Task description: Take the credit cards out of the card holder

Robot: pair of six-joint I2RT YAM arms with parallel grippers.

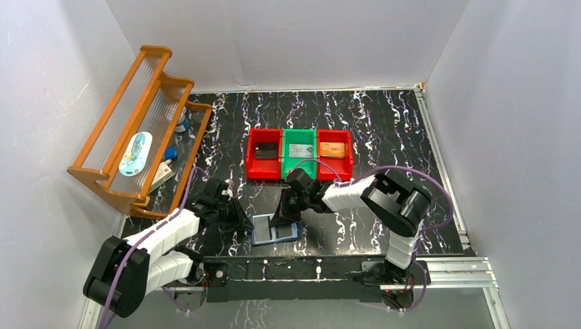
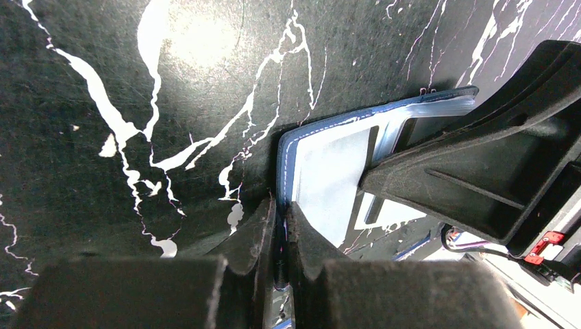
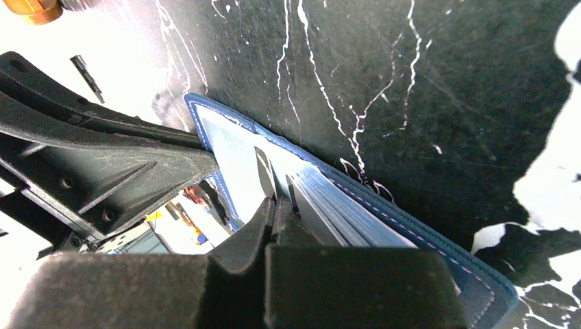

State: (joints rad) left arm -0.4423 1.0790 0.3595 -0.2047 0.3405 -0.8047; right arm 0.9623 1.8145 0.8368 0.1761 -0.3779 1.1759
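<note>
The navy-blue folding card holder (image 1: 264, 231) is lying open on the black marbled tabletop (image 1: 384, 123), just in front of the arm bases, with its pale clear plastic sleeves (image 3: 336, 209) fanning up from the fold. The left gripper (image 2: 279, 212) is pinching the holder's left cover edge, its jaws closed on the blue rim. The right gripper (image 3: 277, 202) is reaching into the holder's middle with its jaws pressed together on a thin dark sliver (image 3: 264, 168). Whether that is a card or a sleeve edge, I cannot tell.

Beyond the holder, three plastic bins are sitting in a row. A black plastic credit card (image 1: 268, 149) is resting in the left red bin (image 1: 252, 161). A silver-grey card (image 1: 299, 150) is lying in the green bin (image 1: 301, 171) straight beyond the holder, and an orange card (image 1: 333, 149) in the right red bin (image 1: 347, 161).

Judging by this, at least one card is already out and the arms are seemingly working on another. How many are remaining inside the holder is hidden.
</note>
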